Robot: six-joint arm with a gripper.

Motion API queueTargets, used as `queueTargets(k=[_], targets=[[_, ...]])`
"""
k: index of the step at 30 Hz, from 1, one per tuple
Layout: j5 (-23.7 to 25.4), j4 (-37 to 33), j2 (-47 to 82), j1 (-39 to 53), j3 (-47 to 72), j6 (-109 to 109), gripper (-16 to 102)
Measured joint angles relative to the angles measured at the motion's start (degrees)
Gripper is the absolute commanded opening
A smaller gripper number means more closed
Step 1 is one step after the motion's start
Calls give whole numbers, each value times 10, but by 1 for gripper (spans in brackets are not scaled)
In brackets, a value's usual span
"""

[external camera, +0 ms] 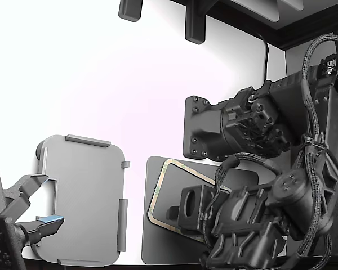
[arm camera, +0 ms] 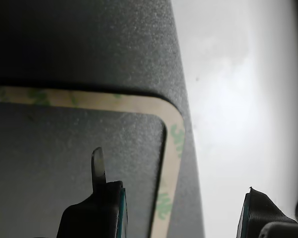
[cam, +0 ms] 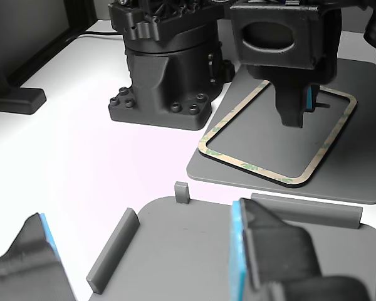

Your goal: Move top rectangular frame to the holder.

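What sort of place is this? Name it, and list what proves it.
Probably a robot assembly test bench, not a home or kitchen. A bare white tabletop carries a light grey rounded tray with raised edge rails, a plain dark grey mat with a tan-green rimmed frame, and bolted black arm base.

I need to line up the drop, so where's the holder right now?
The holder lies flat on the white table at the exterior view's lower left, apart from the dark mat to its right, where the frame lies.

White table (external camera: 90, 84) with grey holder (external camera: 84, 197), dark mat (cam: 357, 157), arm base (cam: 163, 81).
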Motion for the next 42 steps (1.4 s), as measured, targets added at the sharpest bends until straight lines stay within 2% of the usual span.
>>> queueTargets(k=[4, 8, 18, 24, 34, 42], targets=[[3, -28, -8, 0, 25, -2, 93], [7, -54, -10, -4, 54, 8, 82], [4, -104, 12, -25, 122, 25, 78], [9, -117, 12, -34, 142, 30, 67], [10, -140, 13, -41, 171, 28, 69], [10, -159, 20, -48, 192, 28, 65]])
